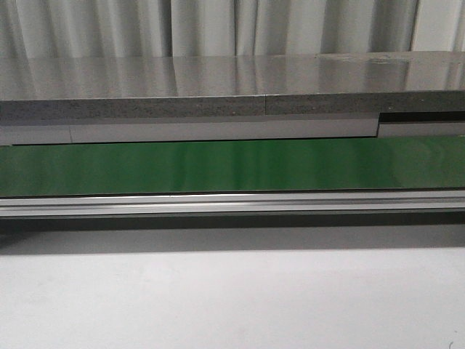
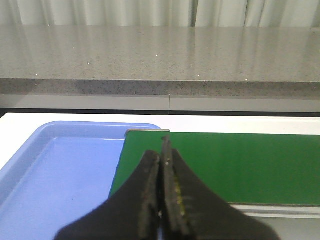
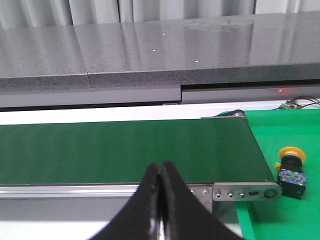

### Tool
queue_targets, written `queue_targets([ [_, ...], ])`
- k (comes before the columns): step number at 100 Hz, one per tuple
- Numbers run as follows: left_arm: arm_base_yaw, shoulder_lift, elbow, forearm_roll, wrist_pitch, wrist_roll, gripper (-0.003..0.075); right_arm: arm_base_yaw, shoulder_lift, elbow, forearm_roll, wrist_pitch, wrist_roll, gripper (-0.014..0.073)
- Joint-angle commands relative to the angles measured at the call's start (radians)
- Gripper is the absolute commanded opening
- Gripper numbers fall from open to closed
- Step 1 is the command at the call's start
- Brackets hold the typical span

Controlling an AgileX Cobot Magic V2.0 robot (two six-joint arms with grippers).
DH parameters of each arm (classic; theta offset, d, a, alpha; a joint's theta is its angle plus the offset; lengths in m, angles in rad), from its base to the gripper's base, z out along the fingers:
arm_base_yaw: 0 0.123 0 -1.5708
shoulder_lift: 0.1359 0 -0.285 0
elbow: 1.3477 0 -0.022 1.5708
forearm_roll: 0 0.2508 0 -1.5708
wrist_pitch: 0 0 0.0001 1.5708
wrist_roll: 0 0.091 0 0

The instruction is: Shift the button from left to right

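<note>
I see left gripper [image 2: 161,165] fingers together over the blue tray [image 2: 60,165] | right gripper [image 3: 160,175] fingers together, empty | button [image 3: 291,171] on green mat [image 3: 285,210] beside conveyor belt [image 3: 125,150]

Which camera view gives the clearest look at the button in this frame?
The right wrist view is the only one that shows the button: it lies on a bright green surface past the end of the conveyor belt, yellow cap and black body fully visible. The front and left wrist views do not show it at all.
</note>
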Motion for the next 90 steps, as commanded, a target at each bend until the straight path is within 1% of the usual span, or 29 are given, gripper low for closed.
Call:
queue_targets([
  [1,-0.007,0.005,-0.026,-0.009,-0.075,-0.001,-0.002,0.004,-0.051,0.016,-0.007,-0.097,0.001,-0.0067],
  [20,-0.007,0.005,-0.026,-0.009,-0.075,-0.001,-0.002,0.004,-0.176,0.094,-0.007,-0.094,0.001,-0.0067],
  [45,-0.007,0.005,-0.026,-0.009,-0.075,-0.001,-0.002,0.004,-0.174,0.165,-0.007,-0.13,0.001,-0.0067],
  [90,-0.007,0.005,-0.026,-0.009,-0.075,-0.001,-0.002,0.004,-0.174,0.163,-0.007,-0.116,0.001,-0.0067],
])
